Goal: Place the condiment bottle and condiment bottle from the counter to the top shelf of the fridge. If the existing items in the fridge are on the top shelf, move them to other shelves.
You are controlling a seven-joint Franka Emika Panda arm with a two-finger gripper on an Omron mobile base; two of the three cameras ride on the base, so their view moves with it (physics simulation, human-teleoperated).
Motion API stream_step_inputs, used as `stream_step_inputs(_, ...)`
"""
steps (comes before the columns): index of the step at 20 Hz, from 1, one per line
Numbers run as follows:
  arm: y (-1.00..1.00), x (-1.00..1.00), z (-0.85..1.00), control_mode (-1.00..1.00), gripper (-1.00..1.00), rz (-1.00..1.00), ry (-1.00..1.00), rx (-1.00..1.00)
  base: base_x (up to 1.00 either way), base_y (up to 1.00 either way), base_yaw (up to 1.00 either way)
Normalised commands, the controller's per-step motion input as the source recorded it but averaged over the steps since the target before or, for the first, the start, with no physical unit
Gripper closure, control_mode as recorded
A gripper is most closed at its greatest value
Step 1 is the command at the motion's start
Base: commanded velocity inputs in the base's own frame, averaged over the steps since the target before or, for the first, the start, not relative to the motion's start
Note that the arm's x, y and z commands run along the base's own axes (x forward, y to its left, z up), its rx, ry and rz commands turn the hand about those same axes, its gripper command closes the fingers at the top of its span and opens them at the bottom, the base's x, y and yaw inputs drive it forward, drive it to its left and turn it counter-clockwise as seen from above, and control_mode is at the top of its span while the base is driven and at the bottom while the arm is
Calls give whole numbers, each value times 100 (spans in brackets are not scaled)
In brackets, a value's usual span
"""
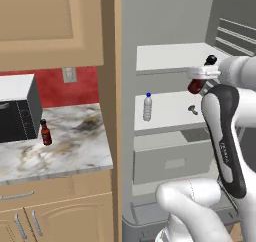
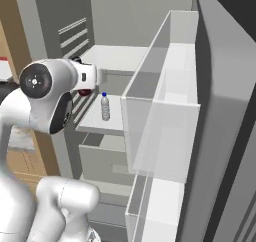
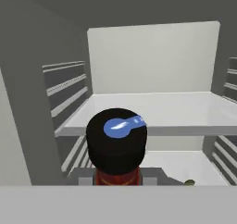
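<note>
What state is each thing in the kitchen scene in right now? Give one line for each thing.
Hand: shut on the held condiment bottle.
Held condiment bottle: tilted, lifted in front of the fridge shelves.
Counter condiment bottle: upright on the counter.
Water bottle: upright on the lower shelf.
Top shelf: bare.
Fridge: door open.

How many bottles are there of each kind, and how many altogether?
Sauce bottles: 2, one on the counter, one in the hand by the top shelf.
Water bottles: 1, on the lower shelf.
Total: 3 bottles.
</note>
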Motion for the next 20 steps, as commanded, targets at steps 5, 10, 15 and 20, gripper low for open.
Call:
stream_step_inputs(5, 0, 100, 53, -100, 100, 0, 0, 0, 0, 0, 0)
stream_step_inputs(10, 0, 100, 6, -100, 100, 0, 3, -1, 0, 0, 0)
stream_step_inputs(15, 0, 100, -14, -100, 100, 0, 3, -1, 0, 0, 0)
stream_step_inputs(20, 0, 100, -21, -100, 100, 0, 2, -1, 0, 0, 0)
